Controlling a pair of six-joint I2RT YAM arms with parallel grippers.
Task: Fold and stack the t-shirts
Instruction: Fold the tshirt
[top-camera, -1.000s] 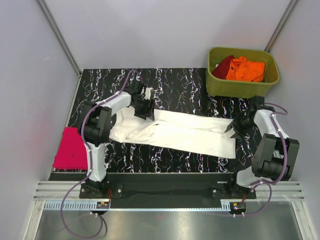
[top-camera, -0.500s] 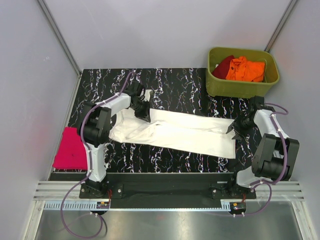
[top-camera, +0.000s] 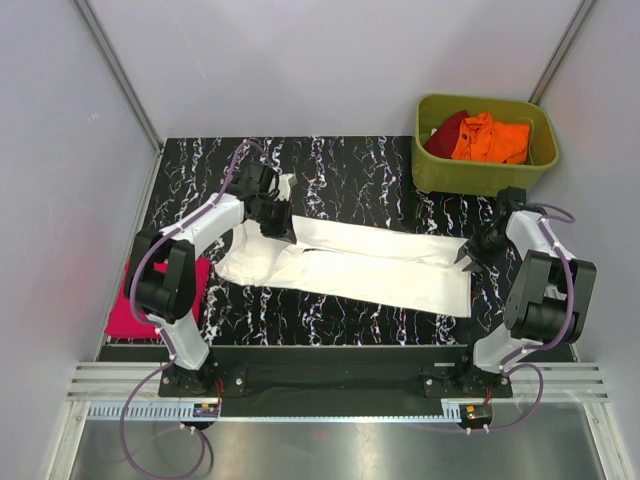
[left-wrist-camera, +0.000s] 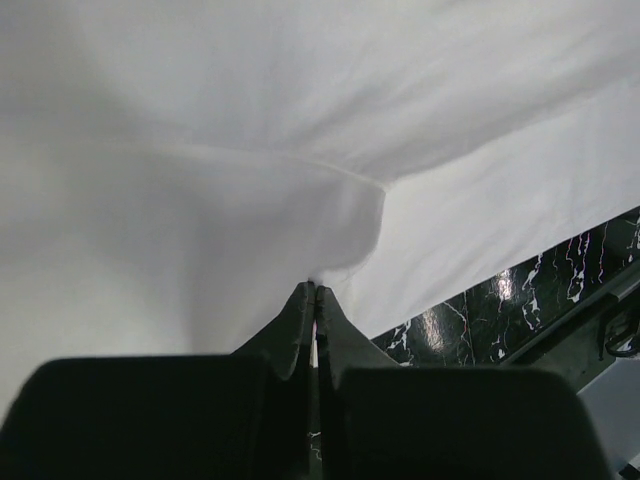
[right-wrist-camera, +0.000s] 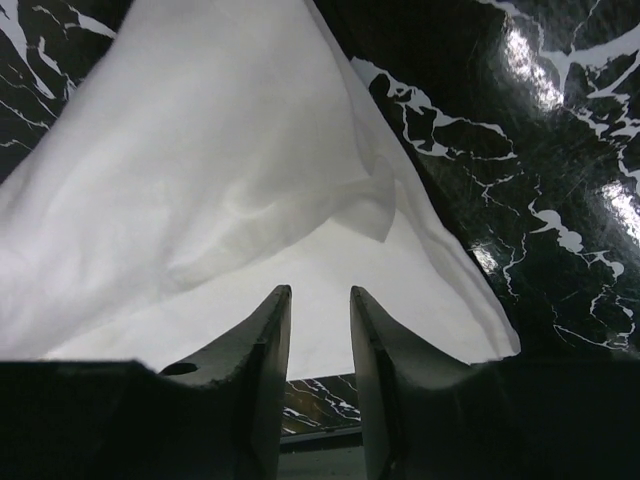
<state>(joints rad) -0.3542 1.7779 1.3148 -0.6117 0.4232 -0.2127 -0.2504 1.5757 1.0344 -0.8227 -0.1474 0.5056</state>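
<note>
Left claw (left-wrist-camera: 315, 292) clamped on white t-shirt (top-camera: 370, 265), inward from its left end; right claw (right-wrist-camera: 320, 295) apart over its right end. I judge task early: pink t-shirt (top-camera: 132, 305) at table (top-camera: 350, 160) left edge, orange t-shirt (top-camera: 492, 138) and dark red t-shirt (top-camera: 449, 128) in tub (top-camera: 480, 178). White one: narrow strip mid-table, long axis left-right.

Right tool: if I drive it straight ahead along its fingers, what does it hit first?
The white t-shirt: its end lies directly ahead of the right tool, showing between the parted fingers. Depth is unclear, so contact could come almost at once.
</note>
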